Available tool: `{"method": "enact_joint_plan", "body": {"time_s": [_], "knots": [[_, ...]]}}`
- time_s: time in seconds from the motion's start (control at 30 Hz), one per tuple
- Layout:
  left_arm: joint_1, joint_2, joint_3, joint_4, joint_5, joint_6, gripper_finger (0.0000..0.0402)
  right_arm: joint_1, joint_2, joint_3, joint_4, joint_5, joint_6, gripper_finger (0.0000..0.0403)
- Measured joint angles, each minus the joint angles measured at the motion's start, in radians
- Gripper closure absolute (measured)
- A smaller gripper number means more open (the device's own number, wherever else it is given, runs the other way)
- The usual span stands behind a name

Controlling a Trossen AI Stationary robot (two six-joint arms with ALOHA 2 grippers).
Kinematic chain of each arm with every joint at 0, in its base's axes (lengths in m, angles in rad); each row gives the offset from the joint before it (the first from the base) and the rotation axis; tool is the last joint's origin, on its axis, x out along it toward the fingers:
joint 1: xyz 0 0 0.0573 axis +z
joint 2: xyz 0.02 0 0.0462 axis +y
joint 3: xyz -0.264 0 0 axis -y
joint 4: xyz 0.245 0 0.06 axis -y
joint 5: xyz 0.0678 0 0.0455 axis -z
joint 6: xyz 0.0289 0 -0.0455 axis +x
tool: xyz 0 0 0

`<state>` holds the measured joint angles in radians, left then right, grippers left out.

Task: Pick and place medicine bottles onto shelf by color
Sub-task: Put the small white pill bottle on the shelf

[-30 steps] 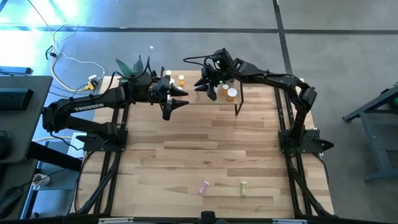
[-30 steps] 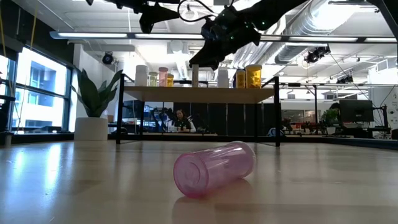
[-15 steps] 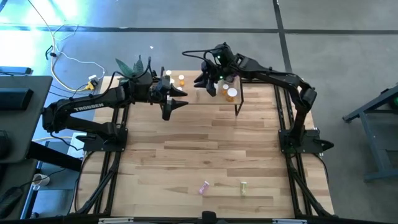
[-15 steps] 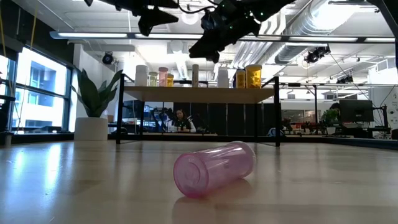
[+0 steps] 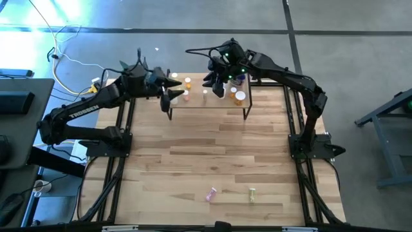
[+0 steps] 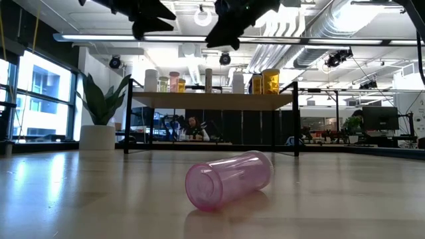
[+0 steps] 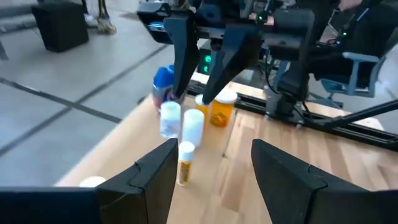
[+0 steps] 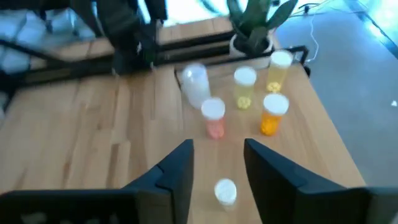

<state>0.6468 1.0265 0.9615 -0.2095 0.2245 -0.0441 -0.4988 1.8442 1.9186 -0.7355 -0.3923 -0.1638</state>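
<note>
The shelf (image 5: 222,107) stands at the table's far edge on black legs. Several bottles stand upright on it: white-capped ones (image 6: 151,80), amber ones (image 6: 270,81), a blue one (image 7: 163,81) and a slim white-capped one (image 8: 225,191) near the middle. A pink bottle (image 6: 229,179) and a yellow-green bottle (image 5: 252,194) lie on their sides near the table's near edge. My left gripper (image 5: 168,95) hangs open above the shelf's left part. My right gripper (image 5: 217,85) hangs open above the shelf's middle, over the slim bottle.
A plant in a white pot (image 6: 97,137) stands at the far left corner, next to the shelf. Bare wooden tabletop (image 5: 206,154) stretches between the shelf and the two lying bottles. A person (image 6: 192,127) sits in the room beyond.
My right gripper has risen from just above the slim bottle on the shelf's middle and drifted slightly toward the far edge. My left gripper has moved level toward the table's left and far edges. The bottles have stayed where they were.
</note>
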Motion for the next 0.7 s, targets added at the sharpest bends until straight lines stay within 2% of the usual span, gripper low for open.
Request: {"method": "enact_joint_plan", "body": {"time_s": [0.07,0.2,0.3,0.53,0.7], "knots": [[0.014,-0.018,0.0,-0.002,0.0,0.017,0.0209,-0.002,0.0,0.025,-0.001,0.014,0.071,0.0254],[0.039,-0.049,0.0,-0.016,0.0,0.053,0.0209,-0.003,0.0,0.08,-0.077,0.154,0.271,0.0221],[0.06,-0.07,0.0,-0.016,-0.001,0.059,0.0209,0.001,0.0,0.115,-0.125,0.198,0.372,0.0212],[0.094,-0.084,0.0,-0.015,-0.004,0.057,0.0209,0.066,0.0,0.154,-0.141,0.393,0.503,0.0229],[0.11,-0.083,0.0,-0.016,-0.004,0.057,0.0209,0.095,0.0,0.193,-0.136,0.471,0.505,0.0247]]}}
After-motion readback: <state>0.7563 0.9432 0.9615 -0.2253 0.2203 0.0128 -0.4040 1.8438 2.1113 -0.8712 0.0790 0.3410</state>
